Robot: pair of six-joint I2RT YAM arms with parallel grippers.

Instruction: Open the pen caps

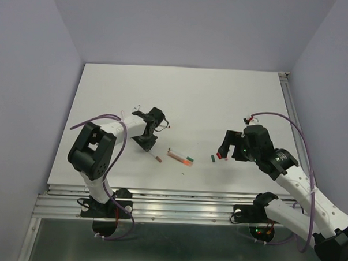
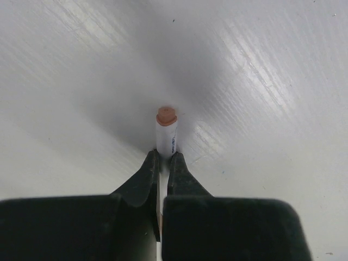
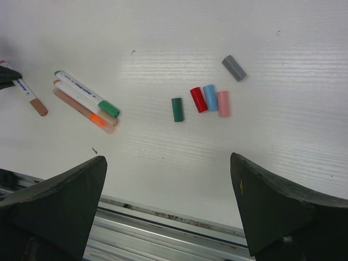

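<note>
L gripper (image 2: 163,162) clenched on a pen (image 2: 167,138), brown cap (image 2: 166,115) on its end. R gripper (image 3: 167,162) released, over loose caps (image 3: 210,97) lying close together on table (image 3: 283,32), apart from other pens (image 3: 81,98).

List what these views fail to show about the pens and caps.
- Left wrist: capped end of the held pen, hidden behind the fingers of the left gripper.
- Top external: blue cap and grey cap, lost beneath the right gripper.
- Right wrist: print on the clustered pens, too small to read.
</note>
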